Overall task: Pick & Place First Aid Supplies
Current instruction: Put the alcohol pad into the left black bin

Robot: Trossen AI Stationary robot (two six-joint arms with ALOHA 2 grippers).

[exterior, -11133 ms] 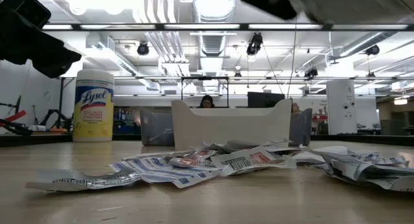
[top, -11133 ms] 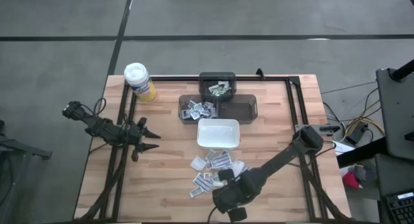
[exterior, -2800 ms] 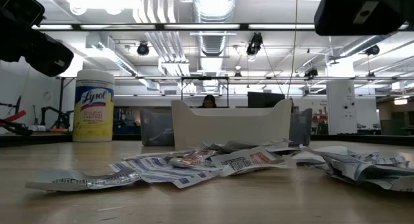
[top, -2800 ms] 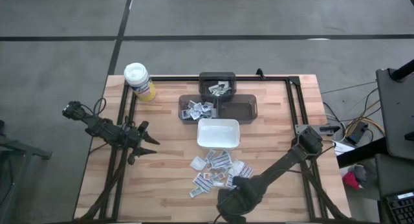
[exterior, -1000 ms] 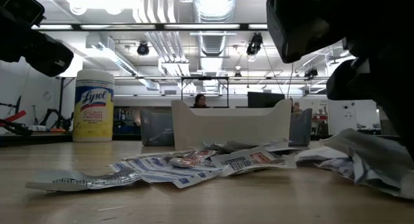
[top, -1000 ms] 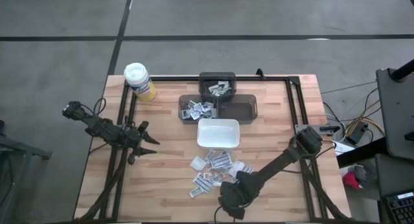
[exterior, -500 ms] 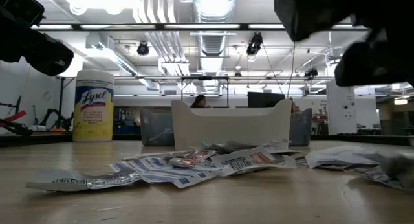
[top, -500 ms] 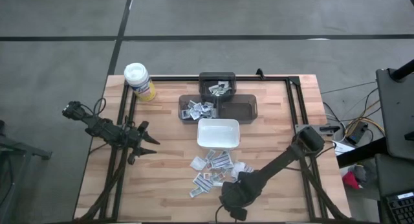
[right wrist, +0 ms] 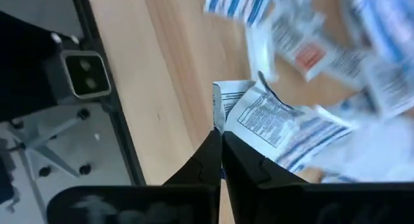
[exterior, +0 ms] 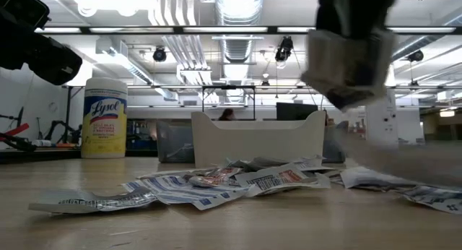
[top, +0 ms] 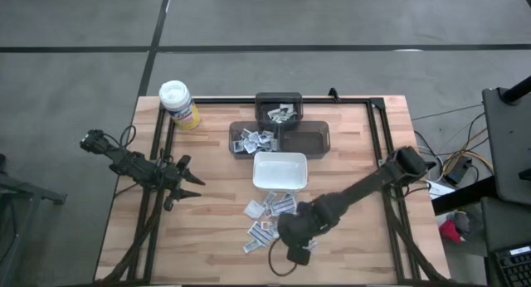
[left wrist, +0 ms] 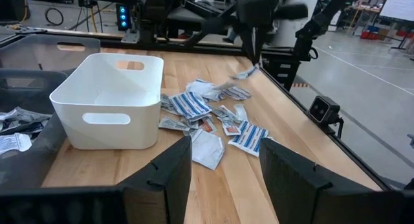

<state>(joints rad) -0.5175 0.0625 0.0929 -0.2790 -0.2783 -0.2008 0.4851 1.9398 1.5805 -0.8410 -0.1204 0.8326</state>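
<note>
Since half a second ago your right gripper [right wrist: 218, 160] has shifted a little above the table, still clamped tight on one packet [right wrist: 272, 123]; in the low view that packet [exterior: 348, 69] now hangs in the air, no longer flat on the wood. The left gripper [top: 192, 181] hasn't budged, fingers spread, holding nothing, out at the left side. The rest of the packets [top: 267, 216] sit scattered just in front of the white dish [top: 280, 172], which looks empty; two of the dark bins [top: 279, 109] behind it have a few packets in them.
</note>
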